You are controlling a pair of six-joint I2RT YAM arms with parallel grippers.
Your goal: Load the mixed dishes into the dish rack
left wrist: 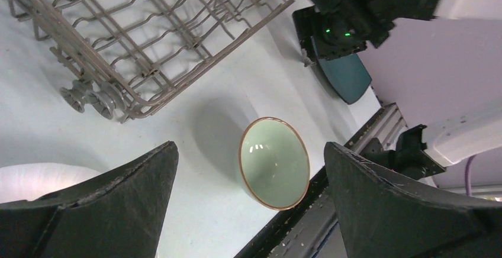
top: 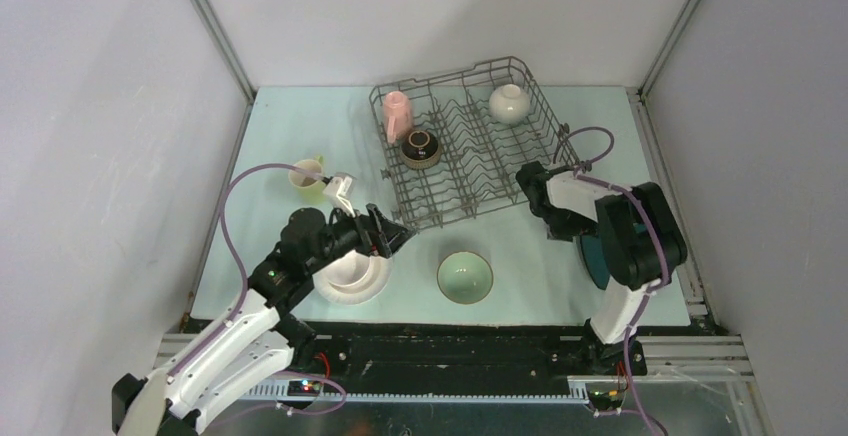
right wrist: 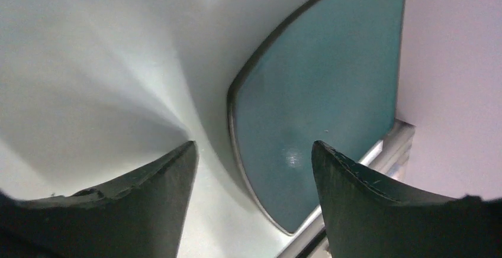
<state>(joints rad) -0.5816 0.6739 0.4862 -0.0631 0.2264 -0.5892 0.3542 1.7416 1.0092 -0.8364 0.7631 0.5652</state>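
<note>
The teal plate (right wrist: 319, 110) lies flat on the table (top: 300, 126), at the near right, just beside the rail (right wrist: 393, 136). The right jaws hang over its left rim. They are apart, with one finger on each side of the rim, and I cannot see that they touch it. I think a flat plate gives little to take. If the jaws close on the thin rim alone, the plate may slip out or be pushed against the rail. Lifted by one edge, it could also swing and strike the wires of the rack (top: 460, 171).

The green bowl (top: 465, 277) stands on the table between the arms. The left jaws are wide apart above it and hold nothing. If pinched on one side only, its smooth wall may tip or slide.

Count:
- **Rack:** one.
- **Mugs:** two. The pink mug (top: 397, 114) is in the rack, and the yellow-green mug (top: 305, 181) is on the table to the left of it.
- **Bowls:** four. The white bowl (top: 509, 103) and the brown bowl (top: 421, 148) are in the rack. The green one is on the table. The pale bowl (top: 355, 271) sits on the white plate (top: 350, 298), partly under the left arm.
- **Plates:** two, both on the table.
</note>
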